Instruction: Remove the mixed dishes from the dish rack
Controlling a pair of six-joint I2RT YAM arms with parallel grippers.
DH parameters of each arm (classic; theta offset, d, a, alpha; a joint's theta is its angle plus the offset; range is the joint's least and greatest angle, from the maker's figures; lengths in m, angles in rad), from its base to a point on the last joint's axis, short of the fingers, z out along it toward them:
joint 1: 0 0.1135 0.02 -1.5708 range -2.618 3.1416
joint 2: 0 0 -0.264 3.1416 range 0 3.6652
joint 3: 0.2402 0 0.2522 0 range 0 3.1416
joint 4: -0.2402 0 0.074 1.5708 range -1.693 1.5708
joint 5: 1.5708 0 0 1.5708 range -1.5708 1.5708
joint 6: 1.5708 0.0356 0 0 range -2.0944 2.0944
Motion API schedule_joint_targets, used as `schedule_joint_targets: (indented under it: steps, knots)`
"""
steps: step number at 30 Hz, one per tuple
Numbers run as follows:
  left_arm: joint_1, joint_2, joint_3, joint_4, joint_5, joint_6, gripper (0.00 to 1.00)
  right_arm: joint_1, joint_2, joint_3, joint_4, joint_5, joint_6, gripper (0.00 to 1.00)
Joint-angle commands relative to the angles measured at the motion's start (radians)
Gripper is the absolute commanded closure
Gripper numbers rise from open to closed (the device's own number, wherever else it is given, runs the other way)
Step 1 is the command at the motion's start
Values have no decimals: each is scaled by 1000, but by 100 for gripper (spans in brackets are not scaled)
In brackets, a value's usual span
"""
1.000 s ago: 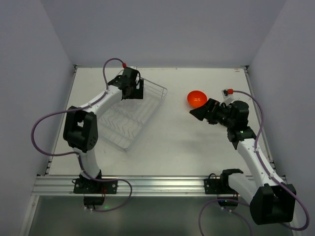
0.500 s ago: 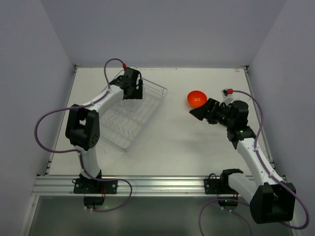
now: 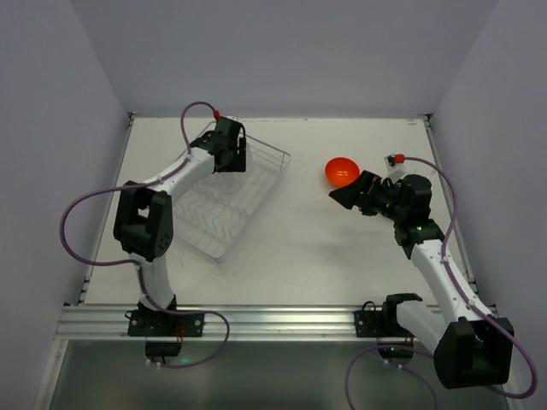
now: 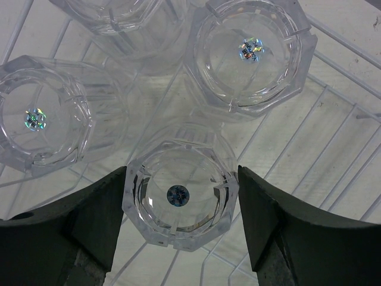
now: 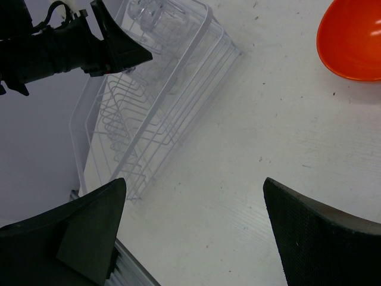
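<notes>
In the left wrist view my left gripper (image 4: 181, 182) reaches down into the dish rack (image 4: 333, 137), shut on a clear tumbler (image 4: 178, 199). Both fingers press against its eight-sided rim, and it stands on the wires. Three more clear tumblers (image 4: 250, 53) stand close behind it. From above, the left gripper (image 3: 231, 158) is at the far end of the dish rack (image 3: 224, 205). The orange bowl (image 3: 341, 171) sits on the table right of the rack. My right gripper (image 3: 338, 195) hovers just in front of the bowl (image 5: 354, 39), open and empty (image 5: 193, 190).
The rack's near half shows only bare upright tines (image 5: 128, 137). White table (image 3: 308, 248) lies between the rack and the right arm. Grey walls enclose the table at the back and both sides, and a metal rail (image 3: 273, 320) runs along the near edge.
The left gripper's fingers have narrowed from wide open onto the tumbler. The left arm shifted slightly at the rack's far end. The right arm and the bowl have not moved.
</notes>
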Motion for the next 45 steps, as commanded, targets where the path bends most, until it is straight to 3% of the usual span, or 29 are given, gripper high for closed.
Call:
schedule_joint_targets:
  steps: [1,5,6,8,9,12,26,33,39,45]
  knots:
    - [6,-4,-5,28,18,1,26,5,-7,20,41,7,0,1]
    - [6,-2,-17,30,37,-1,35,5,-4,21,39,9,0,1]
    - [6,-5,-20,30,41,-1,49,5,-4,21,39,9,0,1]
    - [4,-13,-25,35,49,-8,66,5,-5,21,38,9,0,1]
    - [4,-30,-35,41,58,-11,81,5,-7,21,38,9,0,1]
    - [4,-70,-48,61,78,-17,99,5,-7,21,36,10,0,1]
    - [-11,-277,-89,97,147,-14,100,5,-7,24,22,35,-3,1]
    - [-22,-475,-160,179,268,-54,100,12,-10,-6,143,-101,38,1]
    - [-22,-692,-345,350,481,-177,100,93,2,-52,400,-287,94,1]
    - [-39,-867,-587,618,635,-418,100,253,-25,-13,452,-272,77,2]
